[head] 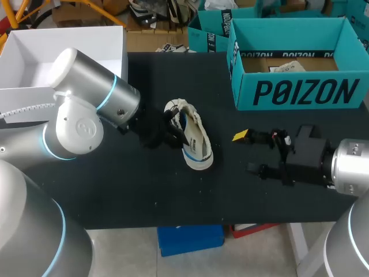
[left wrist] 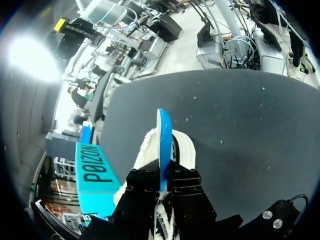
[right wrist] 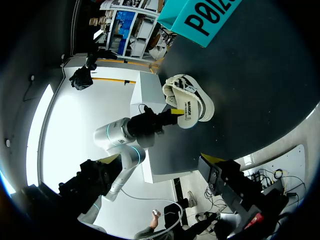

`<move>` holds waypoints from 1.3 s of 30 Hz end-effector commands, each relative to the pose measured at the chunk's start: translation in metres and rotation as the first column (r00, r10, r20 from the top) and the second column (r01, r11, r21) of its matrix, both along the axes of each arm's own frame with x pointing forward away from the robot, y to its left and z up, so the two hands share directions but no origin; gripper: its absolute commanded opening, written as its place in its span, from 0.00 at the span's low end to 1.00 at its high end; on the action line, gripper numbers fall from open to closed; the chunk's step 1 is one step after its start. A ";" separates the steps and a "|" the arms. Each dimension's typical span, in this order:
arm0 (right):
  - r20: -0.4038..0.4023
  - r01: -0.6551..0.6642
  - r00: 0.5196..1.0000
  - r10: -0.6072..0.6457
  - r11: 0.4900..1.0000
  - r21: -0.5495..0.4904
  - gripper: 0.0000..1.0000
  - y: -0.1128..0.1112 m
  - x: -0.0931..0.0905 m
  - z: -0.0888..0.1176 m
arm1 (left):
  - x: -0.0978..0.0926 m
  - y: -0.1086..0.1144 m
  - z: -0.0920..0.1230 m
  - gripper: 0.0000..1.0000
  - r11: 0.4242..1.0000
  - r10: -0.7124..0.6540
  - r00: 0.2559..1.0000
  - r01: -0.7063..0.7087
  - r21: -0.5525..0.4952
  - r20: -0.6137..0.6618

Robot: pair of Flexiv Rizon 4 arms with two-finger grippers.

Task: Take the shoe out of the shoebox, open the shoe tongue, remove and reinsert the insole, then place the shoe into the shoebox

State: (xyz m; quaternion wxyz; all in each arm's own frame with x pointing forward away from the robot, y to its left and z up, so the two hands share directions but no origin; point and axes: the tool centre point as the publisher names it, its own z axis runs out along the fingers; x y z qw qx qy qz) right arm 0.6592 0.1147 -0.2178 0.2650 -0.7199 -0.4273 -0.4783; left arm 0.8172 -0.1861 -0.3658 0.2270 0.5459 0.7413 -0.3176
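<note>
1. My left pincer [left wrist: 162, 181] is clamped on the blue insole [left wrist: 164, 137]. It holds the insole on edge, running straight out from the fingers toward 12 o'clock in the left wrist view.
2. The cream shoe [head: 193, 138] stands upright on the black table [head: 115, 184], at 3 o'clock from that pincer in the head view and touching it. Its long axis runs from 11 o'clock to 5 o'clock, with the opening toward the 5 o'clock end.
3. In the left wrist view the insole's length lines up with the shoe beneath it. I judge this alignment to be what the next move depends on, whether the insole slides in or out. I cannot tell how much of it sits inside.
4. My right pincer [head: 248, 152] is spread wide and holds nothing. It is well apart from the shoe, which lies at 9 o'clock from it. The left arm is clearly nearer.
5. The teal shoebox [head: 300, 92] stands at 1 o'clock from the shoe, nearer my right arm.
</note>
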 end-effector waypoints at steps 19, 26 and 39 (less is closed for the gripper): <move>-0.001 0.001 1.000 -0.001 1.000 -0.001 1.00 0.001 0.000 0.000 | -0.054 -0.034 0.026 0.00 0.989 -0.103 0.995 0.104 -0.107 0.012; -0.001 0.001 1.000 -0.001 1.000 -0.001 1.00 0.001 0.000 0.000 | -0.067 -0.045 0.021 0.07 0.986 -0.124 0.992 0.121 -0.116 -0.022; -0.001 0.001 1.000 -0.001 1.000 -0.001 1.00 0.001 0.000 0.000 | -0.042 -0.021 0.013 0.85 0.994 -0.106 0.994 0.106 -0.005 -0.012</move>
